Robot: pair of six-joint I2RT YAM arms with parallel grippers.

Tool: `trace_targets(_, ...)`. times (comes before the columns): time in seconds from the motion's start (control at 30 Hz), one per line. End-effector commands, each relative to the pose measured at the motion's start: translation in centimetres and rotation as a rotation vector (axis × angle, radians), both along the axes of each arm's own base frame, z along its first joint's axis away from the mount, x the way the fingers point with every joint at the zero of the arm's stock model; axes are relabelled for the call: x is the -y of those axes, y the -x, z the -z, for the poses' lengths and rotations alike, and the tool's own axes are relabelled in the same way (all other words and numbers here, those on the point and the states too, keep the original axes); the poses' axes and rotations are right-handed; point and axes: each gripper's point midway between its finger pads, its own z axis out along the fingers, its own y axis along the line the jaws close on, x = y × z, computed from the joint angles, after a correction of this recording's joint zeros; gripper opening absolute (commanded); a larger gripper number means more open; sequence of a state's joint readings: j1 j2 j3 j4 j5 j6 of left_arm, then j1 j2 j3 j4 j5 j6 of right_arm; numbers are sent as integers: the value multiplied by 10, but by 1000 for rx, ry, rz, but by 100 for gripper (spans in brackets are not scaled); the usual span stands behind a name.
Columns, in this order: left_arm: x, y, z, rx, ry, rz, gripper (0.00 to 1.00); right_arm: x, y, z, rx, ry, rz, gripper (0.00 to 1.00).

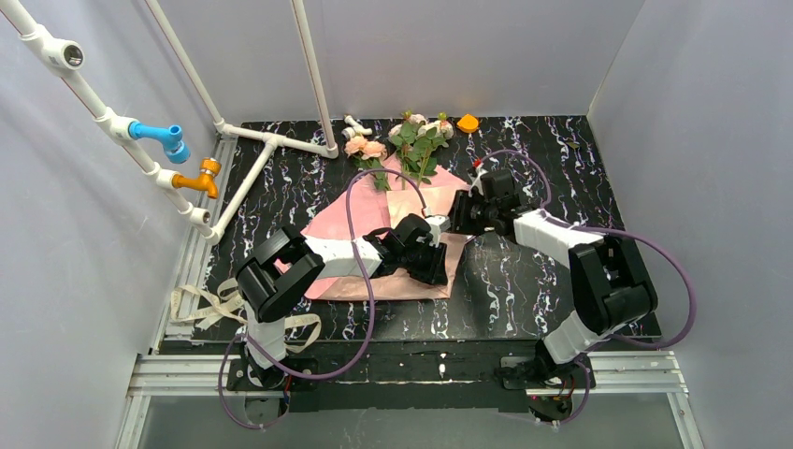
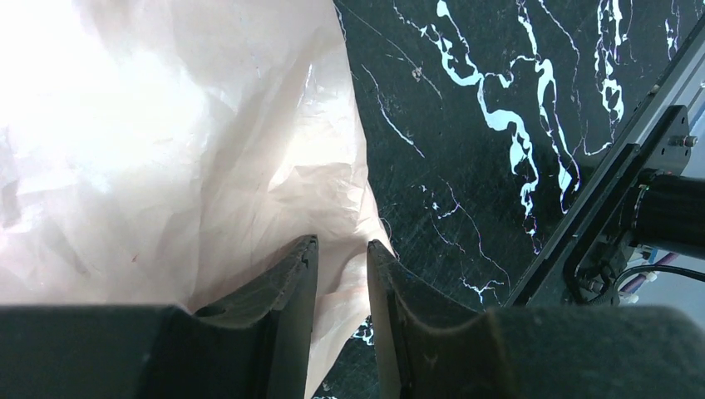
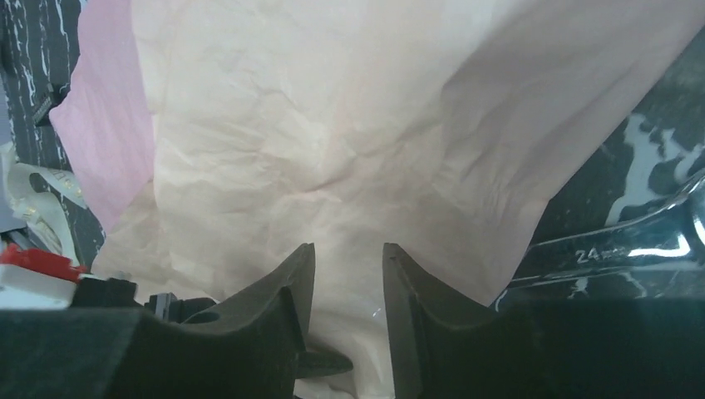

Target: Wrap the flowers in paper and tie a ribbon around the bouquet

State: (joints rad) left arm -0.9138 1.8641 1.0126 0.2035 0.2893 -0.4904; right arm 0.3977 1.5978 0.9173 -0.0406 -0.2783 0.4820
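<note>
I judge the wrapping barely begun: paper (image 1: 338, 221) spread on the table (image 1: 524, 281), flowers (image 1: 413, 140) at its far corner, ribbon (image 1: 211, 305) unused. Right gripper (image 3: 349, 247) stands open over the paper; left gripper (image 2: 342, 243) straddles its edge, maybe pinching.

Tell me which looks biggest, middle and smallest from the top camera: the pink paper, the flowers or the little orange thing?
1. pink paper, biggest by far, even partly hidden under the arms
2. flowers
3. orange thing, smallest; it lies beside the flowers, so the comparison is fair

Robot lab cell: white partition walls (image 1: 449, 47), mock plumbing (image 1: 122, 126), aluminium-framed marbled table (image 1: 561, 159).
</note>
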Motion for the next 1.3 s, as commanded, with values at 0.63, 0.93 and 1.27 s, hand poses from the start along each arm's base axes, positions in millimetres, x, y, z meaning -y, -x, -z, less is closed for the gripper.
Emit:
trace_targets(0.63, -7, 11, 14, -48, -36, -2, 25, 44, -112, 71, -7, -140, 99, 30)
trace_targets(0.93, -7, 12, 15, -61, -38, -2, 24, 40, -172, 36, 88, -245, 67, 38)
trace_targets(1.27, -8, 13, 14, -57, -44, 11, 24, 13, -97, -34, 148, -404, 121, 58)
